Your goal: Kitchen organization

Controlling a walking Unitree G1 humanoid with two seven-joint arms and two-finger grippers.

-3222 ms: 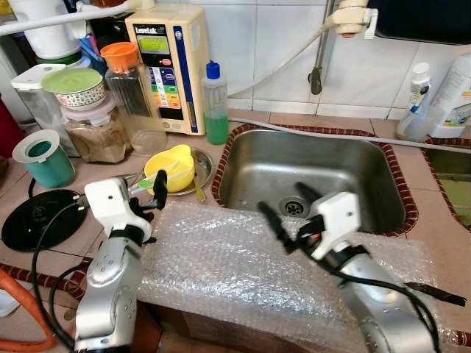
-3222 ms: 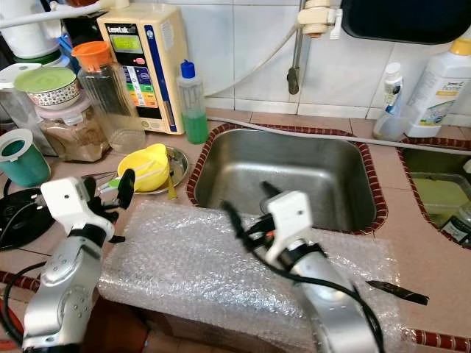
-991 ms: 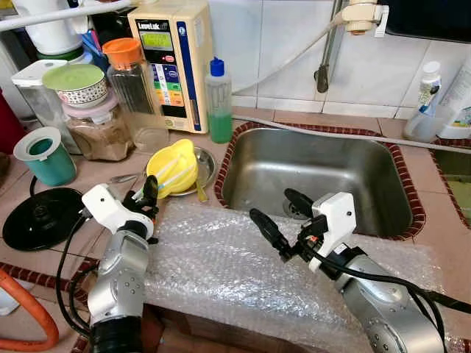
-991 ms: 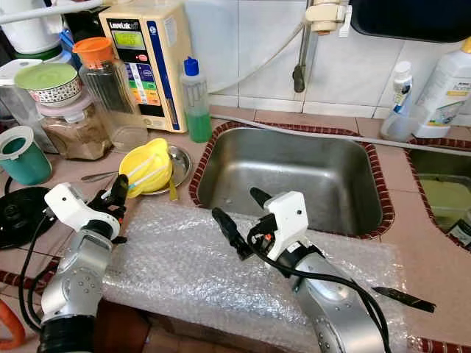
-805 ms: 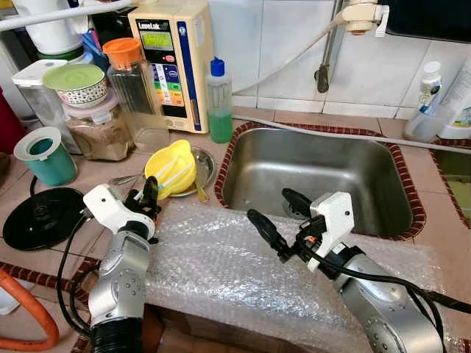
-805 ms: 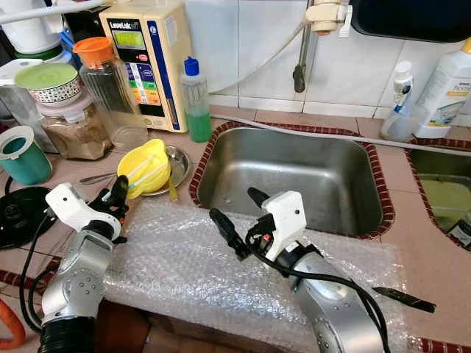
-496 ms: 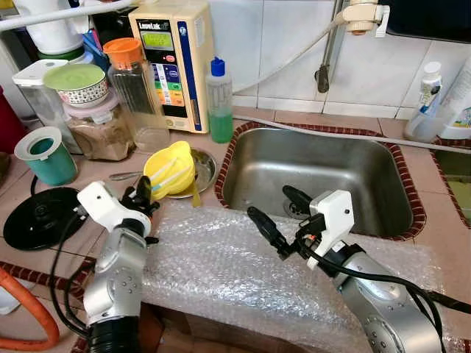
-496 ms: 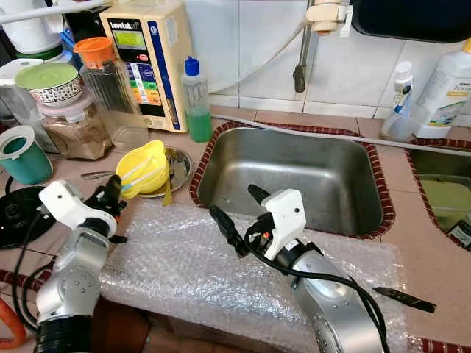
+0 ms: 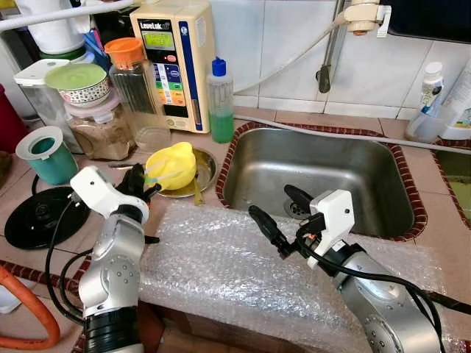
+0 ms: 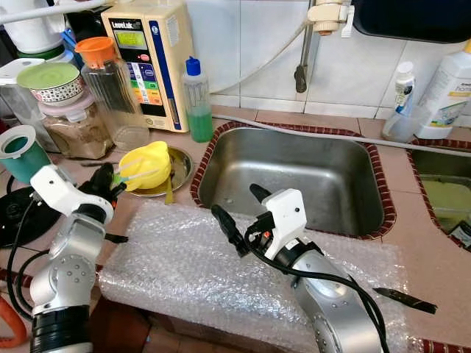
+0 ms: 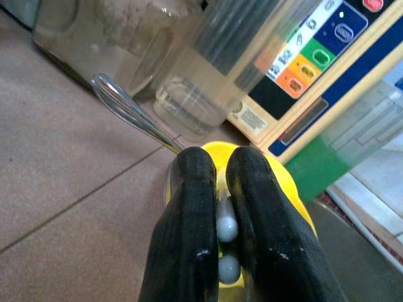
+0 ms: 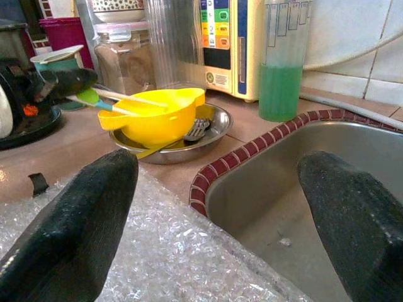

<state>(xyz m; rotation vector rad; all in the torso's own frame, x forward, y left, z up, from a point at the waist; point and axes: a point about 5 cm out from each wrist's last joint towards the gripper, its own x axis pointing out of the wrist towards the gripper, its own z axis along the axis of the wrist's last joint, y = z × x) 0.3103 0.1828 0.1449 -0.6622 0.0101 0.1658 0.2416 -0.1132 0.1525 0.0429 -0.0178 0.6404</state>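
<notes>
Seemingly mid-grasp: left tool (image 9: 140, 182) pinched tight on pale utensil handles (image 12: 129, 96) in yellow bowl (image 9: 171, 165), lifting clear likely next; right tool (image 9: 280, 218) gaped wide, empty, above bubble wrap (image 9: 235, 272).

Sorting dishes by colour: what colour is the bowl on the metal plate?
Yellow bowl, clearest in the right wrist view.

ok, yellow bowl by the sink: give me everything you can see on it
The yellow bowl looks like glossy plastic, small, with two rounded ear-like bumps on its rim. It sits tilted in a shallow steel dish on the counter, left of the sink. Pale sticks with green and blue ends lie across its rim, and the left pincer is shut on those ends. A fork lies in the dish beside it. Its contents cannot be made out.
</notes>
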